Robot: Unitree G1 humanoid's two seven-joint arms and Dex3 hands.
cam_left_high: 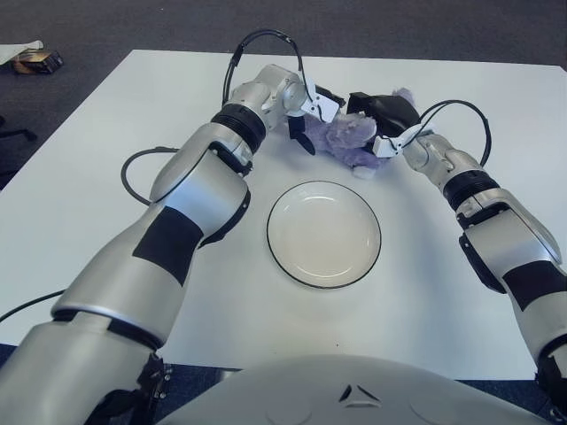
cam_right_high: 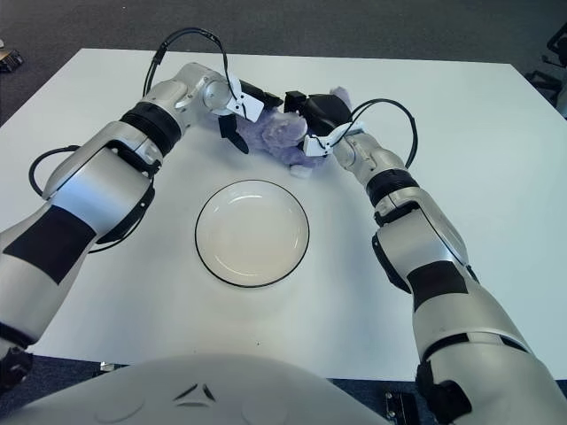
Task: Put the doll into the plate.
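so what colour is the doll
Pale purple doll, clearest in the left eye view.

The plate (cam_left_high: 324, 234) is unoccupied, with bare table (cam_left_high: 89, 177) on all sides. The doll (cam_left_high: 348, 138) lies just beyond the plate's far rim, flanked by the left hand (cam_left_high: 312, 111) and right hand (cam_left_high: 383, 119), blocking side access.

I see a big white table (cam_left_high: 80, 177) on a dark grey carpet floor (cam_left_high: 106, 27), far past my hands.
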